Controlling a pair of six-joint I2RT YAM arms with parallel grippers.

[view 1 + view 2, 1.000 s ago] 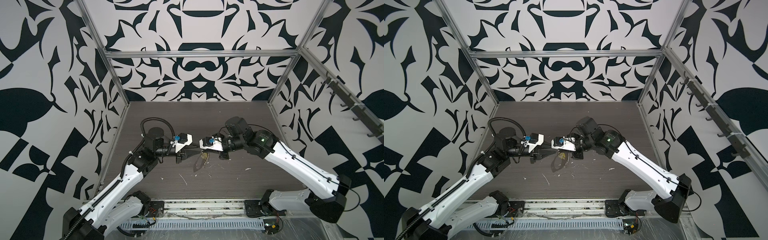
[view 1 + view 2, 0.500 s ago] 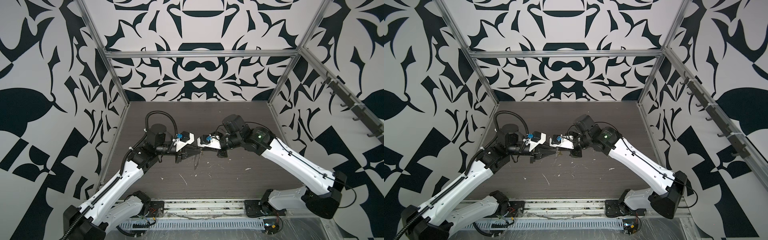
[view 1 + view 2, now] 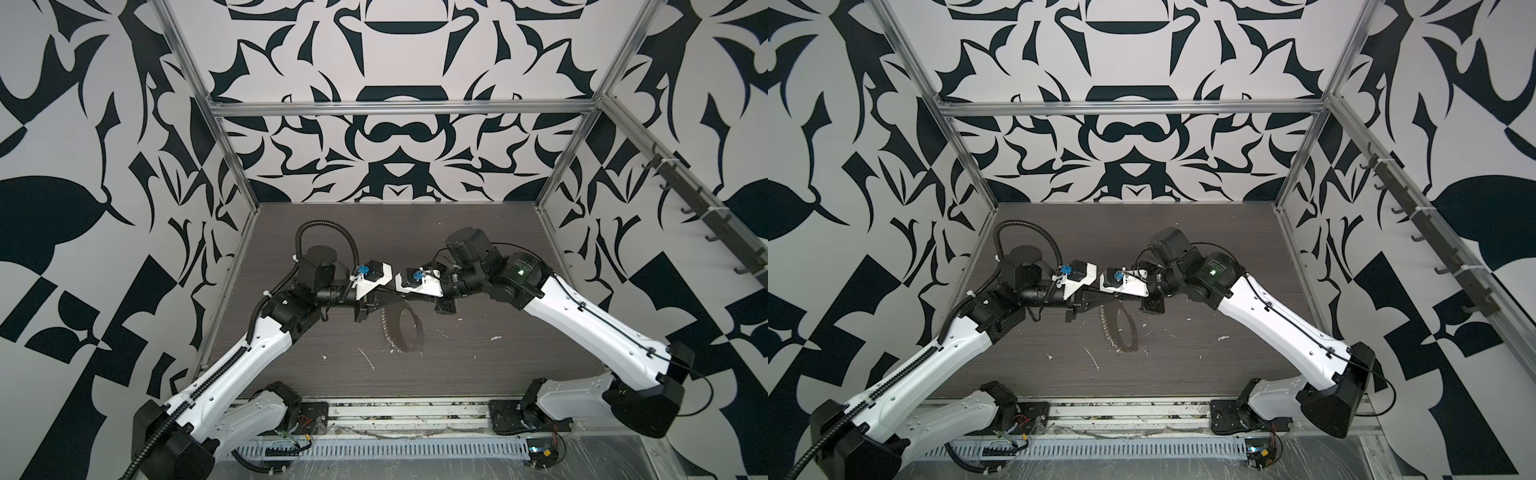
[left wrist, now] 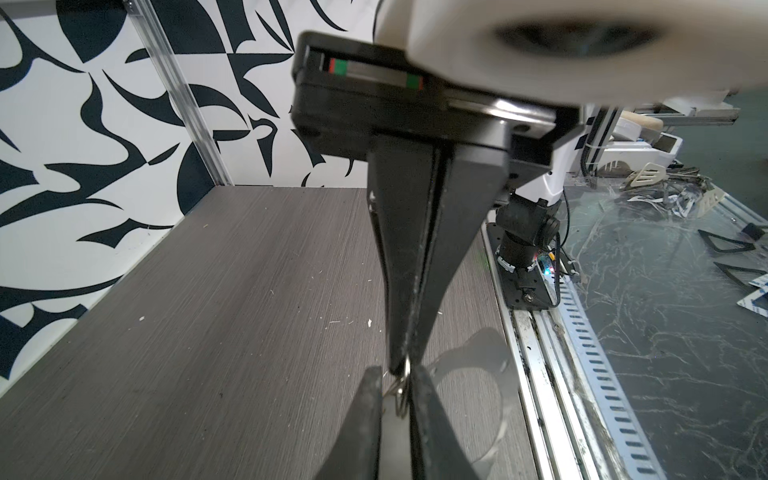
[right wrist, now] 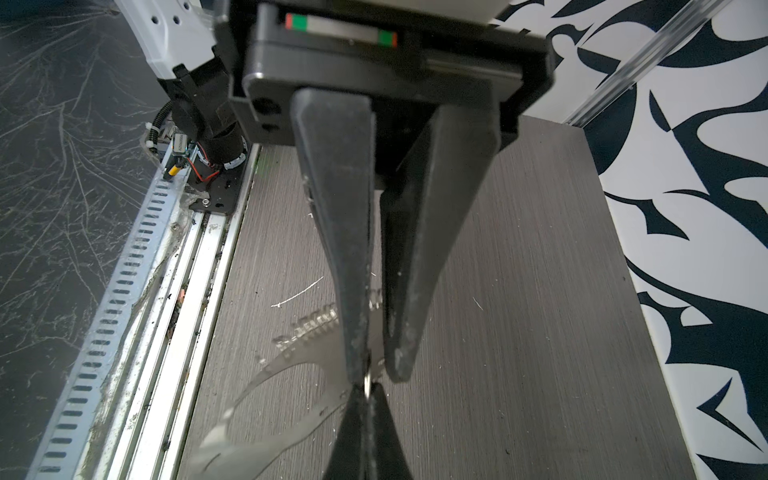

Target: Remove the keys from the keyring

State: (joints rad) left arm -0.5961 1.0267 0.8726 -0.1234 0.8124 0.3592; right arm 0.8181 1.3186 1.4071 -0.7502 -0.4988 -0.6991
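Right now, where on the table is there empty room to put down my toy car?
Roomiest: bare table between the back wall and the left end effector and right end effector. Also a strip between the keyring and the front rail. Crowded: the middle, where both end effectors meet over the keyring.

Nothing legible anywhere
No word, number or brand can be read in any view; the only markings are a red-and-green strip [image 5: 340, 29] on the left end effector [image 5: 376, 372] and a matching strip [image 4: 376, 75] on the right end effector [image 4: 401, 365] (colour blocks only, no characters).
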